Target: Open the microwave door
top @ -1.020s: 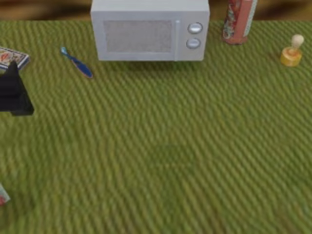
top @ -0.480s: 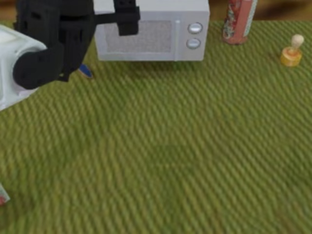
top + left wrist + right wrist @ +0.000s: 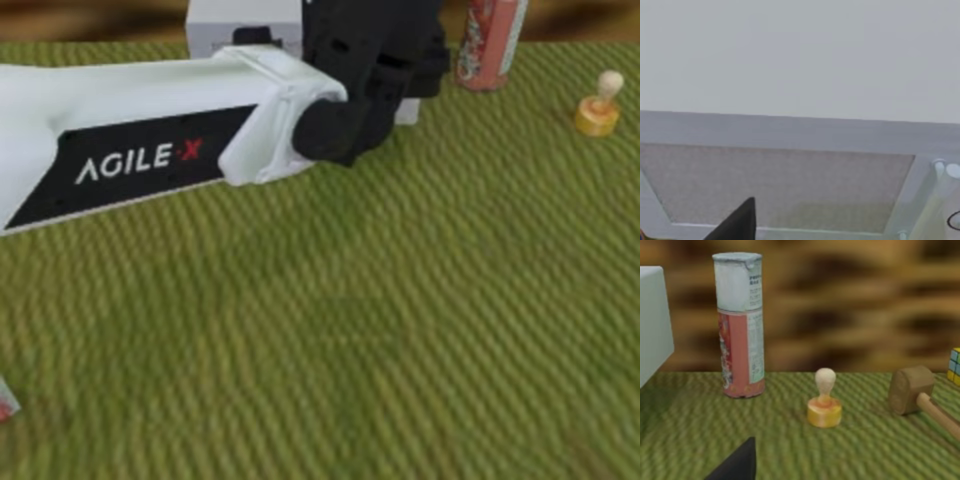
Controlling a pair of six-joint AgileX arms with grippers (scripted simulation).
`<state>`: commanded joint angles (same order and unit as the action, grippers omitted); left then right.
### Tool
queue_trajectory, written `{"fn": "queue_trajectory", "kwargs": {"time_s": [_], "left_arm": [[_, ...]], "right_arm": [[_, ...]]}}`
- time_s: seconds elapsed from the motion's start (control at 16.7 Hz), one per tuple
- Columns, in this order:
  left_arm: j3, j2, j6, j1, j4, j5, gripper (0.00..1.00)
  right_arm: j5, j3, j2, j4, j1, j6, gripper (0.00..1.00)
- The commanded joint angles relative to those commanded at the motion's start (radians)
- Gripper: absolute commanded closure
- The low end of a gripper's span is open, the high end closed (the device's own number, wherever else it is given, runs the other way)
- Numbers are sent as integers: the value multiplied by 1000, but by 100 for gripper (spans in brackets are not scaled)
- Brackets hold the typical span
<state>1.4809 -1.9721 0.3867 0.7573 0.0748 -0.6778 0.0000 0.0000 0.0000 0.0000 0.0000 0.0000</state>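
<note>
Right now I am looking across a wide stretch of green mat [image 3: 380, 340] at the near side of the table, offering plenty of room for swinging; beyond it my left arm [image 3: 150, 150] is reaching across from the left, its gripper [image 3: 375, 70] pressing up against the microwave [image 3: 240, 20] at the far edge; whether its fingers are spread or clenched I cannot tell. From the left wrist view, the microwave door [image 3: 790, 185] is sitting flush and closed, so I judge the opening is yet to begin. Just right of the microwave a tall can [image 3: 490, 40] is standing, crowding that side; farther right a yellow stamp [image 3: 598, 105] is sitting well apart. My right arm is staying out of the top view.
</note>
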Motion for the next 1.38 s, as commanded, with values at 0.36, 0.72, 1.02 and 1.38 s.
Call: {"fn": "queue_trajectory", "kwargs": {"time_s": [0.36,0.72,1.02,1.38], "left_arm": [[56,-72,14,30,4,-24,0],[123,-141,-8,0,-12,2,0],[275,-297,-52,-66,-42,61,0],[287,-310,-56,-73,-45,67,8]], "right_arm": [[0,0,0,0,0,0,0],[0,0,0,0,0,0,0],[0,0,0,0,0,0,0],[0,0,0,0,0,0,0]]}}
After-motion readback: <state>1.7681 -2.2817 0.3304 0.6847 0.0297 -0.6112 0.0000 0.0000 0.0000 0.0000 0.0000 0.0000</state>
